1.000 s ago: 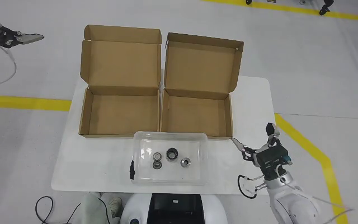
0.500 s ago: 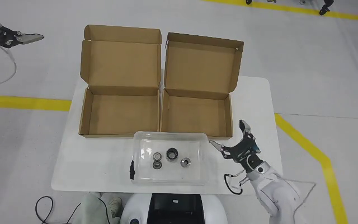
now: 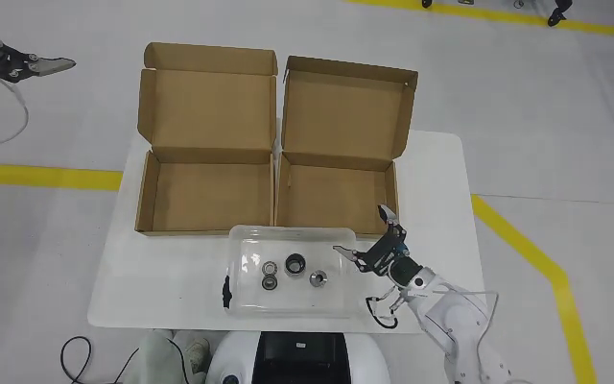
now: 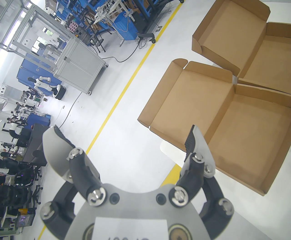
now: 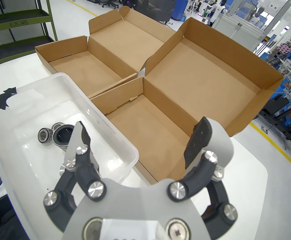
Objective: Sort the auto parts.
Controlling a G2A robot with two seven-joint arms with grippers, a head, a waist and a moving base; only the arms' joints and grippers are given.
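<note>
Two cardboard boxes (image 3: 203, 197) behind bin (image 3: 288, 230); right pincer (image 3: 359, 230) spread, left pincer (image 4: 123, 130) too.

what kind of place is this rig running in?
Probably a robotics workshop or factory floor: yellow floor line, metal-framed enclosure, blue benches with cables, and another white robot beyond.

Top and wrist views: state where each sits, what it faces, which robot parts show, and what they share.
Top view: above the arms, looking down on table, cardboard boxes and tray; right gripper by the tray's end.
Left wrist view: off the table, over the floor, facing the boxes; left gripper in front, fingers open.
Right wrist view: beside the tray, facing tray and boxes; own fingers open.
Shared: boxes in all; tray in top and right wrist views.
</note>
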